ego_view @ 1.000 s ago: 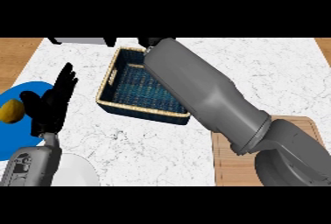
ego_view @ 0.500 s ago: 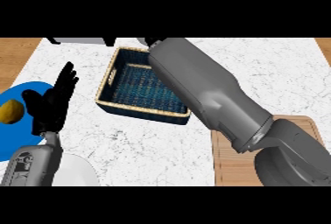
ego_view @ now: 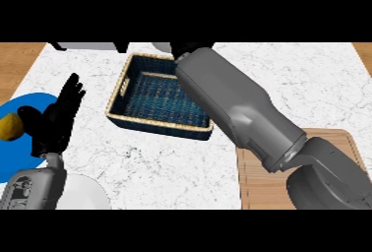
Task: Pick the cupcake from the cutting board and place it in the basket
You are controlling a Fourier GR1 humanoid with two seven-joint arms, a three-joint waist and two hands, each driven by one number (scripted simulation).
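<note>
A dark blue woven basket (ego_view: 156, 98) with a tan rim stands at the counter's back middle. My right forearm (ego_view: 232, 108) stretches across the basket's right side. Only a black part of my right hand (ego_view: 190, 47) shows past the basket's far rim, and its fingers are hidden. No cupcake shows anywhere. The wooden cutting board (ego_view: 256, 183) lies at the lower right, partly under my right arm. My left hand (ego_view: 56, 120) is open at the left, fingers up, resting.
A blue plate (ego_view: 22, 106) with a yellow fruit (ego_view: 9, 127) sits at the left edge behind my left hand. Part of a white plate (ego_view: 85, 194) shows at the bottom left. A dark and grey object (ego_view: 87, 47) lies along the counter's far edge.
My right forearm has shifted slightly to the right over the basket, uncovering more of its inside. The left hand has moved slightly.
</note>
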